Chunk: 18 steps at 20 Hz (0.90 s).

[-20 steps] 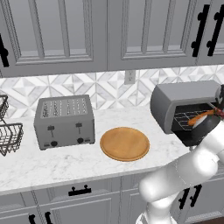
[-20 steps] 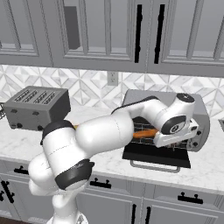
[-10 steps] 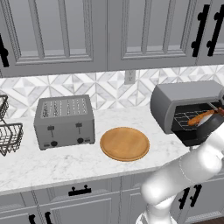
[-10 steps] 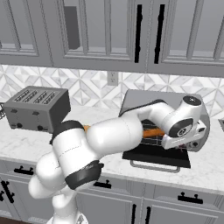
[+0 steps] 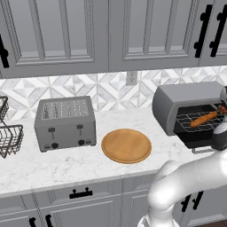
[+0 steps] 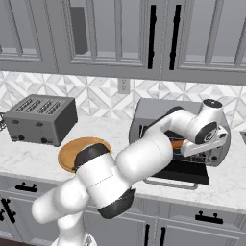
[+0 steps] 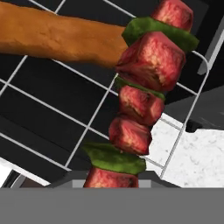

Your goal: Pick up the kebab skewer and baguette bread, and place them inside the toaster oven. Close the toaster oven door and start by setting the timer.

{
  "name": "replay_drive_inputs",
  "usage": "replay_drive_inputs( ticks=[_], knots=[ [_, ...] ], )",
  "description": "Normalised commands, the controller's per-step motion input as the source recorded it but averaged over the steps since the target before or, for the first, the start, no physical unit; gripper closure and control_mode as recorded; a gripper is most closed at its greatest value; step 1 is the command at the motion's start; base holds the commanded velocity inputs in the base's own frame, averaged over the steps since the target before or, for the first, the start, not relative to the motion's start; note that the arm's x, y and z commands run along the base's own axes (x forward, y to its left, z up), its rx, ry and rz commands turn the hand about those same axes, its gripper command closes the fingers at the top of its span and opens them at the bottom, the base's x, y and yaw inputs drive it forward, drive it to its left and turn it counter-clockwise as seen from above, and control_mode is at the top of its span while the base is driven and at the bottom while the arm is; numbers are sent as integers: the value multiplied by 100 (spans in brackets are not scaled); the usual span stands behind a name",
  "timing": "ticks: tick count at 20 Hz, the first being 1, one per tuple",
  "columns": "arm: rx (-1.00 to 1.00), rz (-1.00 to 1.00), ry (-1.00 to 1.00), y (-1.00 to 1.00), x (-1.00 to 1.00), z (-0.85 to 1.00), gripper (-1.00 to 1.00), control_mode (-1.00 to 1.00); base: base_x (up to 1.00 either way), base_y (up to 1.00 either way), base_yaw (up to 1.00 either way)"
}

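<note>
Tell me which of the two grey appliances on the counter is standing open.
The toaster oven on the right: its door is folded down, baguette on the rack. The slot toaster has no door.

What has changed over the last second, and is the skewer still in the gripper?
The arm has swung a little further right along the open toaster oven, carrying the kebab skewer over the wire rack. The gripper remains shut on the skewer; nothing has been released. The baguette bread lies unmoved on the rack, the toaster oven door stays open, and the round wooden board and slot toaster are unchanged.
</note>
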Motion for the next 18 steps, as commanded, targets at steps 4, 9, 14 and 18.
replay_drive_inputs(
  ticks=[4, 9, 14, 18],
  knots=[
    [0, 0, 5, -18, 20, -5, 100, -100, 0, 0, 0],
    [0, 0, 0, -7, 19, 0, 100, -100, 0, 0, 0],
    [1, 0, 0, 0, 4, -18, 100, -100, 0, 0, 0],
    [1, 0, 0, 0, 6, -36, 100, -100, 0, 0, 0]
  ],
)
